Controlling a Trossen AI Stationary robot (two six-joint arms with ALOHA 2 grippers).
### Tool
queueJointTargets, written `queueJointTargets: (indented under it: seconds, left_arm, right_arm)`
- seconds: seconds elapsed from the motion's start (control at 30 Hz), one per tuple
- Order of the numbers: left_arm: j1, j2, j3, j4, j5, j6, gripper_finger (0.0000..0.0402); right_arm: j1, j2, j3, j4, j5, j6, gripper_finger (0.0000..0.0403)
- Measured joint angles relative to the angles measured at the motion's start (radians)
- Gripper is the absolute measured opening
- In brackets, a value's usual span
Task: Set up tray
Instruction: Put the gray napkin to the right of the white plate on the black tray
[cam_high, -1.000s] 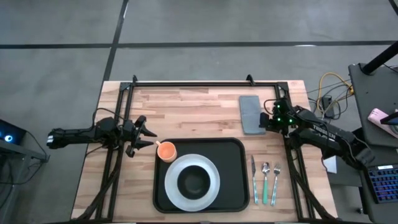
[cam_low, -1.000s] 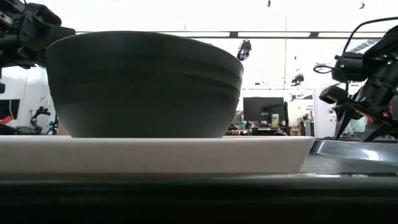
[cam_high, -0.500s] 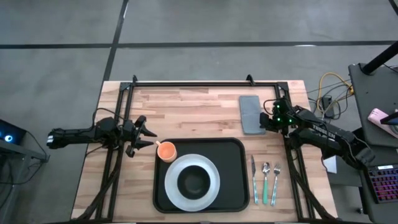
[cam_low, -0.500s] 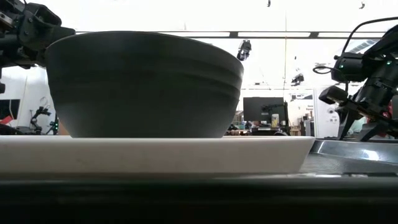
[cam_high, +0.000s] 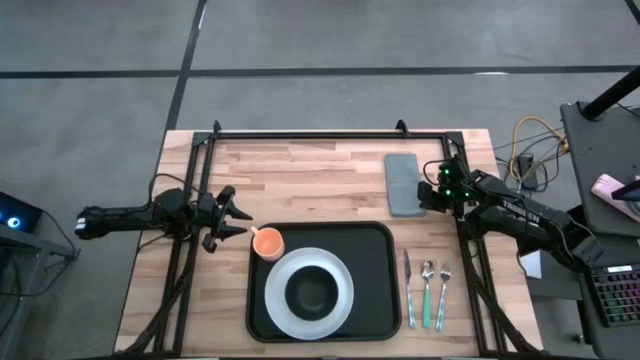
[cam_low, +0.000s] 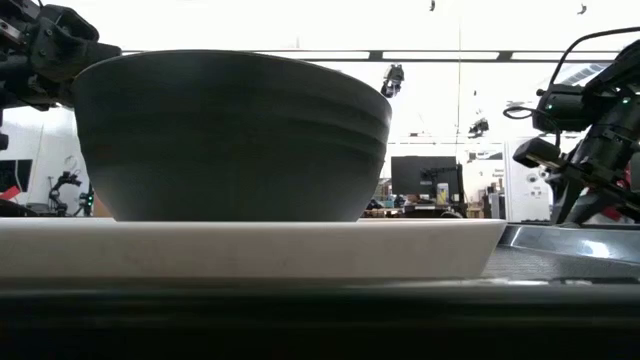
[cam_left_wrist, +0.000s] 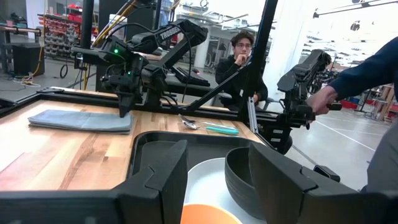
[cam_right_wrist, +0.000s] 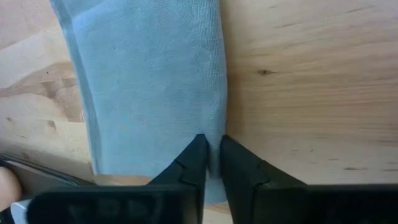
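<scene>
Wood-plank tabletop (cam_high: 300, 185) inside a black frame fills the centre of the high view, grey floor around it. At right of centre, the right gripper (cam_right_wrist: 211, 155) has its two dark fingers pinched nearly together on the long edge of a grey folded napkin (cam_high: 402, 183), a sliver of cloth caught between the tips. Below it lie a knife, spoon and fork (cam_high: 427, 293) with green handles, just right of the tray (cam_high: 375, 245). That black tray sits at lower centre, carrying a white plate (cam_high: 280, 300) with a dark bowl (cam_high: 312, 291) and an orange cup (cam_high: 267, 241). At left, the left gripper (cam_high: 237, 219) hangs partly open and empty, near the cup.
</scene>
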Motion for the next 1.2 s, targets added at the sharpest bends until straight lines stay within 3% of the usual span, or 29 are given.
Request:
queueJointTargets:
  seconds: [0.1, 0.33, 0.53, 0.87, 1.2]
  left_arm:
    - [0.0, 0.0, 0.0, 0.0, 0.0, 0.0, 0.0151]
    - [0.0, 0.0, 0.0, 0.0, 0.0, 0.0, 0.0151]
    - [0.0, 0.0, 0.0, 0.0, 0.0, 0.0, 0.0151]
    - [0.0, 0.0, 0.0, -0.001, 0.0, 0.0, 0.0151]
    - [0.0, 0.0, 0.0, 0.0, 0.0, 0.0, 0.0151]
  right_arm:
    - [0.0, 0.0, 0.0, 0.0, 0.0, 0.002, 0.0013]
    - [-0.001, 0.0, 0.006, 0.038, -0.01, 0.058, 0.0008]
    - [0.0, 0.001, 0.003, 0.139, -0.111, 0.138, 0.0008]
    - [0.003, -0.009, -0.001, 0.295, -0.172, 0.22, 0.0008]
    - [0.095, -0.009, -0.006, 0.452, -0.16, 0.371, 0.0008]
